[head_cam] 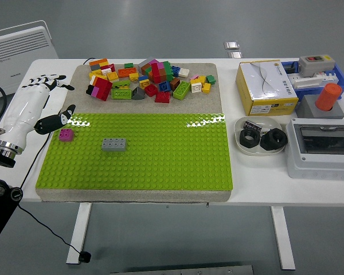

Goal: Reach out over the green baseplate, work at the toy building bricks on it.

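Left robot hand (49, 106) spread, empty. Pink brick (65, 134) just below it: light, rigid, slick; likely pinch its side walls.

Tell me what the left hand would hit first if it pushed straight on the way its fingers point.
The left hand, open, points right and away, toward the pile of loose bricks. Likely first contact is the red brick at the pile's near-left corner, though height is unclear.
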Action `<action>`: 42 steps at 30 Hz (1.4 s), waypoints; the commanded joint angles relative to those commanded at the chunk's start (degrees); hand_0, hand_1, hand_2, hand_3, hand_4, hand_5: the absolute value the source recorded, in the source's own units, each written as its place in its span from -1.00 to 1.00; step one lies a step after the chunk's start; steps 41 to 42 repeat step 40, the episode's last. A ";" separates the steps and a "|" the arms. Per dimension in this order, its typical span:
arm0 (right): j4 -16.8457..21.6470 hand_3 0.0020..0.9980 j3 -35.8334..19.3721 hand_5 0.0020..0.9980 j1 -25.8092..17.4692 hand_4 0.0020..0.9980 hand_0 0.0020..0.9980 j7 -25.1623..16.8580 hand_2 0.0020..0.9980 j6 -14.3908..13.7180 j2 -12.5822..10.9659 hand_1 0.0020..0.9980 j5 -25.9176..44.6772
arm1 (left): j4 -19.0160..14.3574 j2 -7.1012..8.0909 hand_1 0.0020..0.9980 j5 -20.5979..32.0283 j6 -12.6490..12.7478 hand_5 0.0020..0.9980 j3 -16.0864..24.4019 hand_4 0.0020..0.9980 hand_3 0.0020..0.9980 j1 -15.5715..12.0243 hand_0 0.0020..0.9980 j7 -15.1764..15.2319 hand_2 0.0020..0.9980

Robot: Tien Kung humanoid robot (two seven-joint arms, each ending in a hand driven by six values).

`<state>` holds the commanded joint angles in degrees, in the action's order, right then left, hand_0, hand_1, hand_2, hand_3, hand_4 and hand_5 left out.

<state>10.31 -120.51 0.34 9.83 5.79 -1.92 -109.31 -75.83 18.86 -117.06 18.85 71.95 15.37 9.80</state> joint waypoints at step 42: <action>0.00 0.61 -1.15 1.00 0.31 0.76 0.18 -0.28 0.44 0.28 -0.04 0.21 -2.97 | -3.62 -5.51 -0.57 -12.94 8.47 -1.00 1.14 0.86 0.26 -4.83 0.00 -3.76 -0.44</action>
